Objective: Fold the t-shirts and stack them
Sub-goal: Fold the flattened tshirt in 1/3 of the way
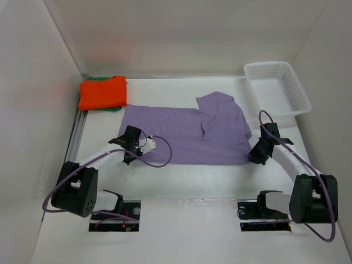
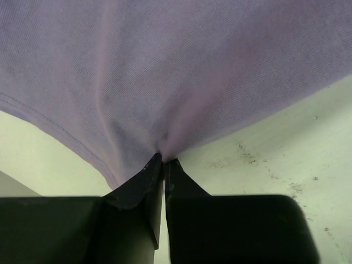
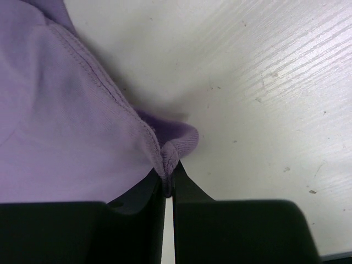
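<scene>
My left arm and right arm are white links between chunky black joint housings, each trailing a looping purple cable.

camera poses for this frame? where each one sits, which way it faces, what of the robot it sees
Top external: above and behind the bases, looking down on the table; left arm and right arm show whole.
Left wrist: on the left arm, facing along its fingers; left gripper shut on purple shirt.
Right wrist: likewise; right gripper shut on the shirt's hem.
Shared: all three see the purple shirt.
</scene>
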Robot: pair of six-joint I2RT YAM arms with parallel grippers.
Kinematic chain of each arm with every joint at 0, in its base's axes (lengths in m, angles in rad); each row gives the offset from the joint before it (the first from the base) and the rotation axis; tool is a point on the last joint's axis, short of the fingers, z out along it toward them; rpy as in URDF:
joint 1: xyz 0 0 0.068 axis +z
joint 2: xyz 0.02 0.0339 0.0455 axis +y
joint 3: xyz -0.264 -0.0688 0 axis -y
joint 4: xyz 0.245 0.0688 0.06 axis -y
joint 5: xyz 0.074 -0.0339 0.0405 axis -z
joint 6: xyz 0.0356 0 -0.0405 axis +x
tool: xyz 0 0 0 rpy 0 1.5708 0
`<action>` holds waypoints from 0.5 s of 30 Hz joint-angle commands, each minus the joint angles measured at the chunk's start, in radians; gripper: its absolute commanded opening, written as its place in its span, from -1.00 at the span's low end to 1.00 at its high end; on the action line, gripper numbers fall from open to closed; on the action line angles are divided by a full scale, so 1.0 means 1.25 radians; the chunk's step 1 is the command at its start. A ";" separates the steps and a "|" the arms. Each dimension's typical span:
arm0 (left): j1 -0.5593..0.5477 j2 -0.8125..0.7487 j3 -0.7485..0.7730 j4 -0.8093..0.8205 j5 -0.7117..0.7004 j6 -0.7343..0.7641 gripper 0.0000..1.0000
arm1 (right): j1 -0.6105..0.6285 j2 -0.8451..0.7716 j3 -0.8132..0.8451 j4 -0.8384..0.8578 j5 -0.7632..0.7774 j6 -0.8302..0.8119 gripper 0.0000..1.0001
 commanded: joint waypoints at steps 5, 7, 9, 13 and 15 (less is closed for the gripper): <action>-0.039 -0.111 -0.027 -0.143 0.037 -0.003 -1.00 | -0.006 -0.077 0.035 -0.060 0.017 0.013 -0.91; -0.054 -0.150 -0.012 -0.209 0.037 -0.008 -1.00 | -0.002 -0.089 0.059 -0.117 0.009 -0.003 -0.91; -0.067 -0.187 0.010 -0.276 0.044 -0.024 -1.00 | 0.010 -0.092 0.085 -0.174 0.004 -0.028 -0.91; -0.098 -0.237 0.047 -0.396 0.049 -0.045 -1.00 | 0.042 -0.067 0.142 -0.291 -0.008 -0.067 -0.90; -0.108 -0.248 0.051 -0.437 0.050 -0.054 -0.96 | 0.070 -0.038 0.161 -0.334 -0.036 -0.087 -0.89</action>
